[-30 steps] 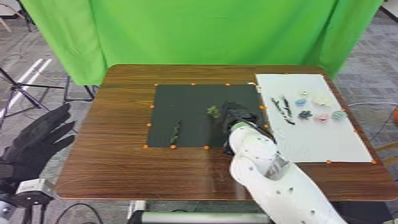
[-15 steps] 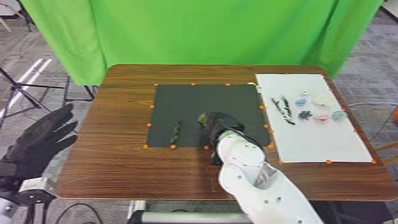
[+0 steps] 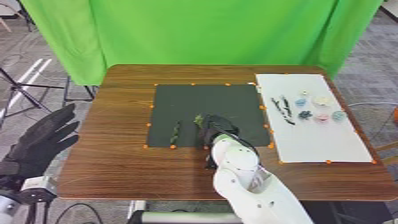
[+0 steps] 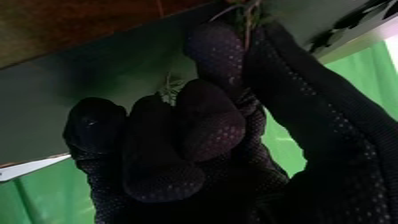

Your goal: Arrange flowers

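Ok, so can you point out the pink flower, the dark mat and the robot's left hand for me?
Pink flower (image 3: 322,118): head view, middle of its bloom.
Dark mat (image 3: 209,98): head view, bare part toward its far edge.
Left hand (image 3: 28,149): head view, the broad part below the fingers.

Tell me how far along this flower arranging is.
Early stages, by the look of it. One leafy stem lies on the black mat, so that seems placed. The right hand has a green sprig pinched over the mat. Left to do, probably: the dark stems and the small blossoms on the white sheet.
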### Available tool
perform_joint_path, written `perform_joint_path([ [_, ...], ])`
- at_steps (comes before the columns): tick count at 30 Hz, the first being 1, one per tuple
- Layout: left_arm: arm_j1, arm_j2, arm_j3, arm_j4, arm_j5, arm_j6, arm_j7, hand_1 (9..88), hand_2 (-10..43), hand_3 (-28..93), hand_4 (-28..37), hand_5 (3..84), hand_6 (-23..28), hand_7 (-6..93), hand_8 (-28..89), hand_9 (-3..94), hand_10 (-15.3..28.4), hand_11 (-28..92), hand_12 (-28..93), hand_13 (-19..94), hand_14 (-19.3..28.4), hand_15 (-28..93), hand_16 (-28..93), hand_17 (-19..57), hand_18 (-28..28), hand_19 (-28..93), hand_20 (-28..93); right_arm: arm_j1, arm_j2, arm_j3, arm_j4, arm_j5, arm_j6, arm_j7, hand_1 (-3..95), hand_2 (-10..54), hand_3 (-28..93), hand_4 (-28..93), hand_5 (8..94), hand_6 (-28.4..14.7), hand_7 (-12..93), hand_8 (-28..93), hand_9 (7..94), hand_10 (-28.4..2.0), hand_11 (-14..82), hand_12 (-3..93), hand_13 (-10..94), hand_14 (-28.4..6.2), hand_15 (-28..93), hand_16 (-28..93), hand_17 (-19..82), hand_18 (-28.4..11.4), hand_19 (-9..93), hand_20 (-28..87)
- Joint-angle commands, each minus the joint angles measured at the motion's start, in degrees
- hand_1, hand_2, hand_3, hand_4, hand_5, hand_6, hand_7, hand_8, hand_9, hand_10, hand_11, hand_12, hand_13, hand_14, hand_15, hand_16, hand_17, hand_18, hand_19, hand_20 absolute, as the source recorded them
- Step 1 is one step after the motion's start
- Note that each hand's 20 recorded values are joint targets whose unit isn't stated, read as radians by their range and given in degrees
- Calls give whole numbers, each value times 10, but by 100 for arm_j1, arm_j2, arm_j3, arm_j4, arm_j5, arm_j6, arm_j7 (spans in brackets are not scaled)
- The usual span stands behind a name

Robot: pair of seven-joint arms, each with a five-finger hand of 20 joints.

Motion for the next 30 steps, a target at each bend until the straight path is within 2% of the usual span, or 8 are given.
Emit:
perform_joint_path([
  [1, 49, -30, -24, -5, -19, -58, -45, 254, -95, 672, -258, 206, 4, 162, -84, 153, 76, 43, 251, 112, 102, 63, 123, -129, 174, 303, 104, -5, 46, 19, 31, -114, -172, 35, 338, -95, 805, -199, 742, 12, 537, 199, 848, -74, 647, 523, 800, -81, 848, 410, 391, -243, 932, 566],
  [9, 89, -49, -65, -22, -24, -51, -50, 254, -94, 673, -260, 206, 4, 162, -83, 154, 76, 44, 250, 112, 103, 65, 123, -130, 174, 304, 104, 77, 185, 36, -149, -2, -345, 114, 287, -94, 812, -217, 741, 5, 525, 160, 844, -76, 645, 525, 794, -81, 846, 412, 389, -244, 932, 566],
  [11, 106, -58, -76, -33, -23, -54, -44, 253, -94, 673, -260, 206, 4, 162, -83, 154, 76, 44, 250, 112, 103, 66, 123, -130, 174, 304, 104, 73, 217, 46, -223, -10, -382, 119, 268, -87, 811, -217, 741, 1, 549, 44, 844, -77, 644, 526, 793, -83, 845, 412, 388, -244, 932, 565],
  [12, 93, -51, -74, -28, -20, -58, -52, 253, -94, 674, -260, 206, 4, 162, -83, 154, 76, 44, 249, 112, 103, 66, 123, -130, 174, 304, 104, 71, 238, 62, -276, 27, -440, 127, 258, -85, 807, -213, 744, 0, 572, -78, 844, -77, 643, 525, 793, -84, 844, 413, 387, -245, 932, 565],
  [13, 114, -69, -85, -39, -17, -58, -42, 253, -94, 674, -260, 206, 4, 162, -83, 154, 76, 43, 249, 112, 103, 66, 122, -130, 175, 304, 104, 78, 263, 61, -319, 72, -446, 127, 255, -85, 803, -213, 745, -1, 577, -104, 844, -77, 643, 525, 793, -84, 844, 413, 387, -245, 932, 565],
  [25, 147, -108, -122, -49, -11, -76, -55, 252, -92, 674, -259, 206, 4, 162, -83, 154, 76, 44, 249, 112, 102, 66, 121, -129, 174, 305, 103, 41, 528, 266, -951, 454, -576, 125, 190, -85, 769, -241, 752, -6, 557, -117, 844, -83, 635, 523, 792, -86, 842, 408, 386, -249, 932, 562],
  [29, 120, -117, -100, -44, -3, -91, -37, 251, -90, 672, -260, 206, 4, 162, -83, 154, 76, 44, 250, 112, 103, 66, 121, -129, 174, 305, 103, 145, 993, 392, -1083, 516, -266, 169, 181, -76, 758, -244, 740, -11, 545, -116, 834, -87, 626, 524, 779, -92, 836, 411, 367, -248, 932, 555],
  [30, 129, -125, -110, -47, -2, -94, -24, 251, -90, 672, -260, 206, 4, 162, -83, 154, 76, 44, 250, 112, 103, 66, 121, -130, 174, 305, 103, 151, 1143, 466, -1078, 463, -172, 154, 181, -75, 759, -242, 721, -18, 535, -118, 810, -98, 616, 520, 754, -101, 832, 411, 345, -248, 925, 544],
])
